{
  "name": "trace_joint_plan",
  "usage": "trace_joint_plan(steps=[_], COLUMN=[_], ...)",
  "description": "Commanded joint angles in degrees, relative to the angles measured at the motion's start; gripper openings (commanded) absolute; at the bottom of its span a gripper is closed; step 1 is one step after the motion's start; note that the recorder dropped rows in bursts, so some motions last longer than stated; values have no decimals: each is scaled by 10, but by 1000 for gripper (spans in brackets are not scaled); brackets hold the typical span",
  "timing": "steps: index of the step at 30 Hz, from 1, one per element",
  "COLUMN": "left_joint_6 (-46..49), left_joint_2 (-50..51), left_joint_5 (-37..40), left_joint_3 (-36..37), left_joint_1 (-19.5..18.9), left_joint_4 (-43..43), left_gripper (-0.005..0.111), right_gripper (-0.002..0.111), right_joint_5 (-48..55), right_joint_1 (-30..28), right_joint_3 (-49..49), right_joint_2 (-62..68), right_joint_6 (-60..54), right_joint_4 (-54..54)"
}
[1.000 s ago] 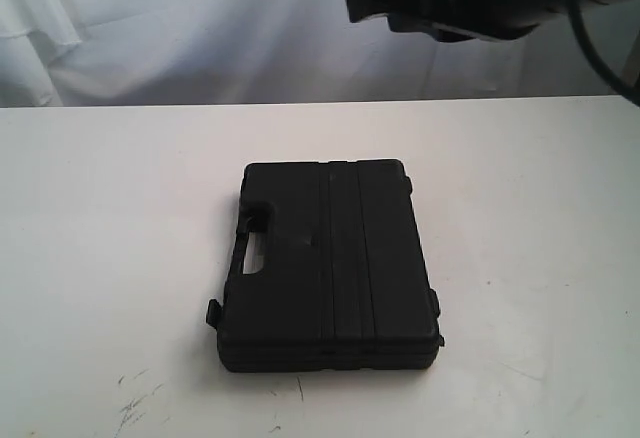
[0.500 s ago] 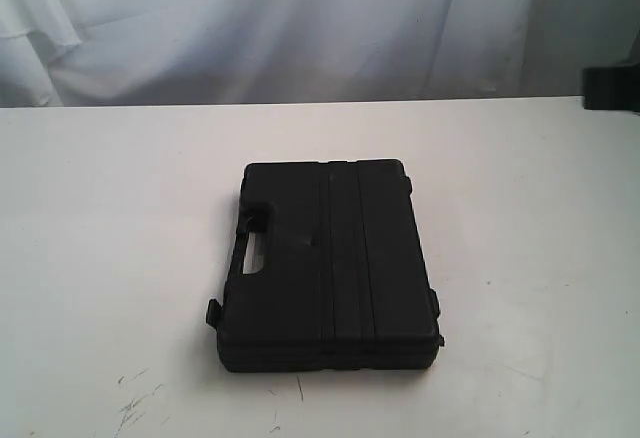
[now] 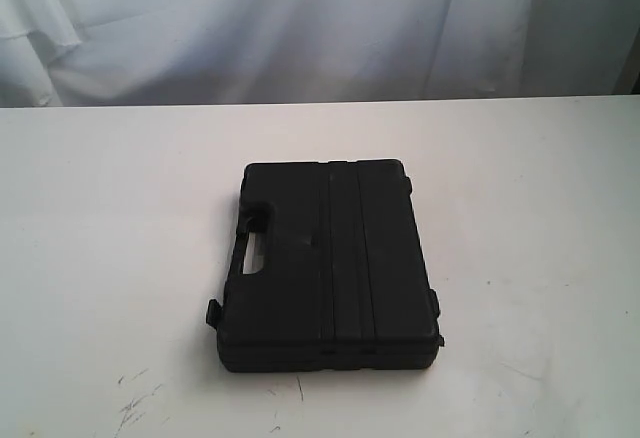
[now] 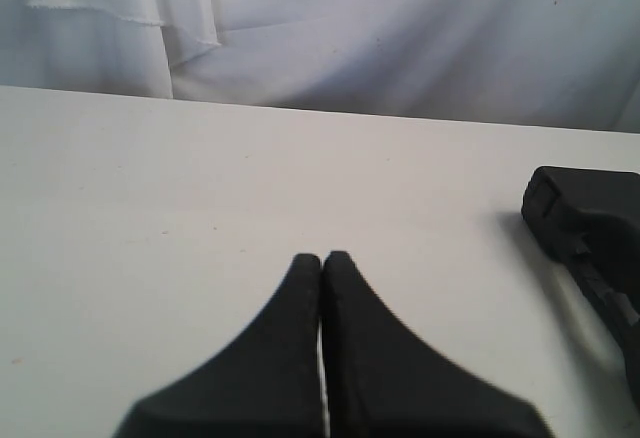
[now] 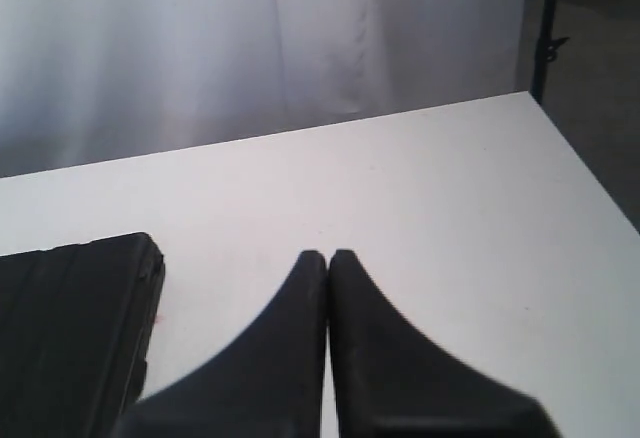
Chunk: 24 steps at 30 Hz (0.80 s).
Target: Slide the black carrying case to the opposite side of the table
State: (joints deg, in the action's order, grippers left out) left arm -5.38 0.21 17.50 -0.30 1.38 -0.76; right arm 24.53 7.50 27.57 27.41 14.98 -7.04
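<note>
Flat black plastic carrying case [image 3: 330, 268] lying mid white tabletop [image 3: 100, 208]. Both jaws sitting closed, empty. Suggest pushing low, edge-centred, avoiding yaw.

One case [image 3: 330, 268], one table [image 3: 100, 258], two grippers [image 4: 321, 257] [image 5: 328, 255]

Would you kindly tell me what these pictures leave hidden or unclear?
Exterior view: neither arm is in frame; the black carrying case has side fittings too small to identify.
Left wrist view: the frame edge cuts off most of the case; the left gripper covers some table.
Right wrist view: likewise, under the right gripper.
</note>
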Motion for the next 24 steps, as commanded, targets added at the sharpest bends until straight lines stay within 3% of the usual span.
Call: trace_joint_plan(steps=[1,17,24], left_joint_6=[0,0,-1], left_joint_2=[-2,-2,-2], left_joint_5=[-7,-7,-7], left_joint_3=[3,3,3], left_joint_1=[-1,-1,-1], left_joint_4=[2,2,2], left_gripper=[0,0,0], right_gripper=[0,0,0], right_joint_5=[-14,-44,-75], right_joint_1=[-39,-47,-47], right_joint_3=[-49,-158,-208], right_joint_2=[-59,-169,-234], right_joint_6=[-1,-9,-118], right_joint_4=[2,12,100])
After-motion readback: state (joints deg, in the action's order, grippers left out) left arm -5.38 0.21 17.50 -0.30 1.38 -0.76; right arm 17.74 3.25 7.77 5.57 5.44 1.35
